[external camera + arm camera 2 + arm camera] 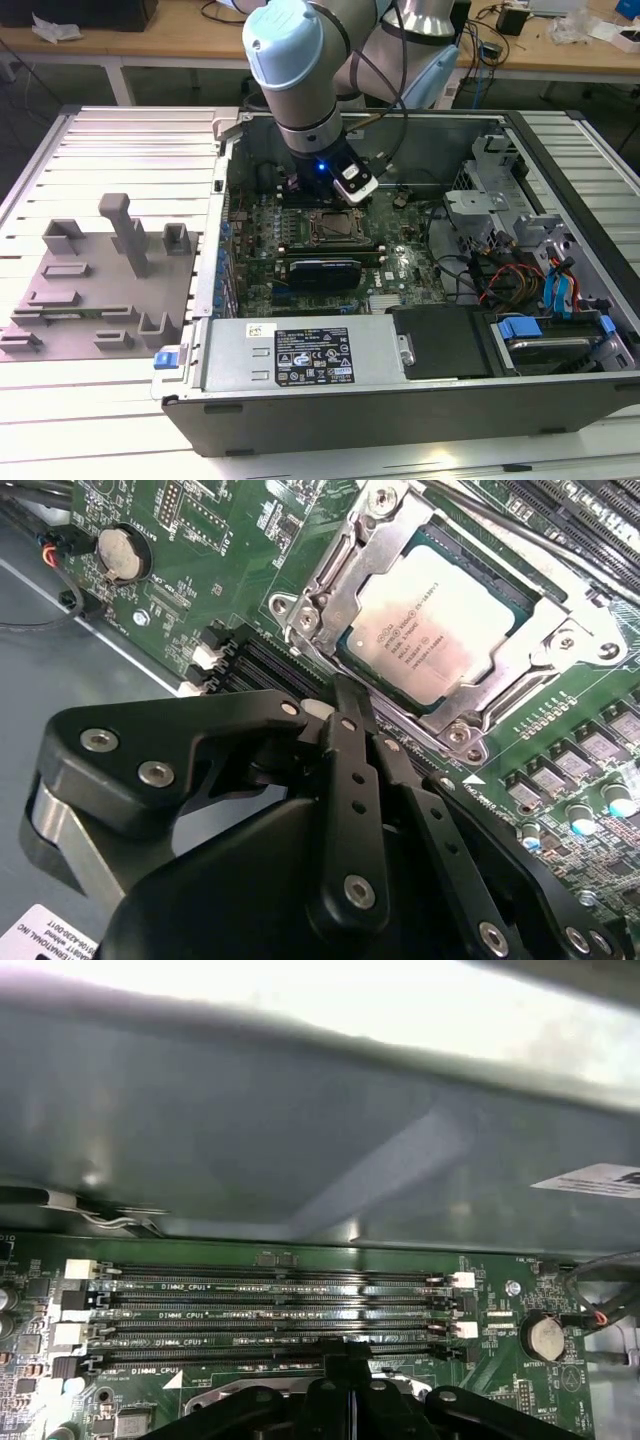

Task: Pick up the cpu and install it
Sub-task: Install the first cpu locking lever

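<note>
The cpu (pixel 438 628), a silver-grey square chip, lies flat inside the socket's metal frame (pixel 330 575) on the green motherboard. My black gripper (pixel 346 688) hangs just beside the socket's near edge, over the memory slots (pixel 270 1305). Its fingers are pressed together with nothing between them. In the exterior view the gripper (pixel 312 192) sits inside the open computer case, just behind the socket (pixel 330 228).
The case walls (pixel 225 200) fence in the board. A power supply (pixel 310 355) lies in front, and drive bays with cables (pixel 530 270) fill the exterior view's right. A grey fixture plate (pixel 100 290) with upright blocks lies outside on the exterior view's left. A coin battery (pixel 122 552) sits near the slots.
</note>
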`<action>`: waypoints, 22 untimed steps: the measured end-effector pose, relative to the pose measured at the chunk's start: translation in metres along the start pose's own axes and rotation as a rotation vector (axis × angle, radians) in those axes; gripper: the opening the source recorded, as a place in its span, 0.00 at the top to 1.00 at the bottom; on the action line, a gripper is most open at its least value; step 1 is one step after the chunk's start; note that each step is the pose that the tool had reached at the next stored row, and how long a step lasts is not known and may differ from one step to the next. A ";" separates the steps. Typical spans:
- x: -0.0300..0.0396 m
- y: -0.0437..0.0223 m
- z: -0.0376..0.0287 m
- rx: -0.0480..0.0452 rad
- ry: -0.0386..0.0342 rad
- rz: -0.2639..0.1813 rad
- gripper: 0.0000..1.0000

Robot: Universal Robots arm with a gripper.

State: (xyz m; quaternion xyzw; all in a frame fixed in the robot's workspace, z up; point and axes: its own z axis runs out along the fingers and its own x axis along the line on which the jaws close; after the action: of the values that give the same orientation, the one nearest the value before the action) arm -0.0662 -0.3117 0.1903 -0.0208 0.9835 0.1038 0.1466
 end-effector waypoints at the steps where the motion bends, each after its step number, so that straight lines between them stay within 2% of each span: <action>1: -0.0002 -0.0001 0.0000 0.0000 0.0000 0.000 0.89; 11: -0.0017 -0.0001 -0.0023 0.0001 -0.0005 0.001 0.89; 15: -0.0031 0.0007 -0.0069 0.0008 -0.0004 0.002 0.89; 19: -0.0070 0.0034 -0.0194 0.0013 -0.0009 0.004 0.89; 21: -0.0108 0.0060 -0.0316 0.0015 -0.0011 0.005 0.89; 22: -0.0114 0.0064 -0.0334 0.0016 -0.0011 0.005 0.89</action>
State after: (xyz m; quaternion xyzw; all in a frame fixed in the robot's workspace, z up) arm -0.0653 -0.3123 0.2262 -0.0182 0.9836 0.1034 0.1469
